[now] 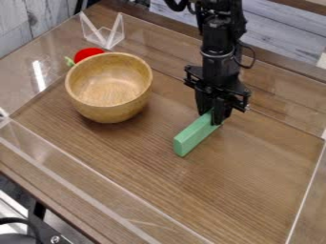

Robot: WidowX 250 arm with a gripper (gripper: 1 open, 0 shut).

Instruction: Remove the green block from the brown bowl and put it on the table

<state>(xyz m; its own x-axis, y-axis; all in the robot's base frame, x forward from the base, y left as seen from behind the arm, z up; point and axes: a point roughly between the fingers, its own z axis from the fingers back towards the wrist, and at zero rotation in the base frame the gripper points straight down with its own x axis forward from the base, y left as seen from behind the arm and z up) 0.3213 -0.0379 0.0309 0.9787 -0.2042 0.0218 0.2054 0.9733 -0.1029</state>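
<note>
Clear plastic edging (152, 214) running along the near side of the table (114, 157), glossy wood grain spreading behind it. Green block (195, 134) lying right of centre, out of the bowl, its lower end resting on the table and its upper end disappearing between the fingers. Gripper (219, 116) pointing straight down over that end, fingers clenching the block's top. Brown bowl (110, 87) sitting empty to the left, well apart from the block. Small red round object (87, 55) peeking out just behind the bowl's far rim. Clear folded plastic piece (102, 33) standing farther back near the far edge.
</note>
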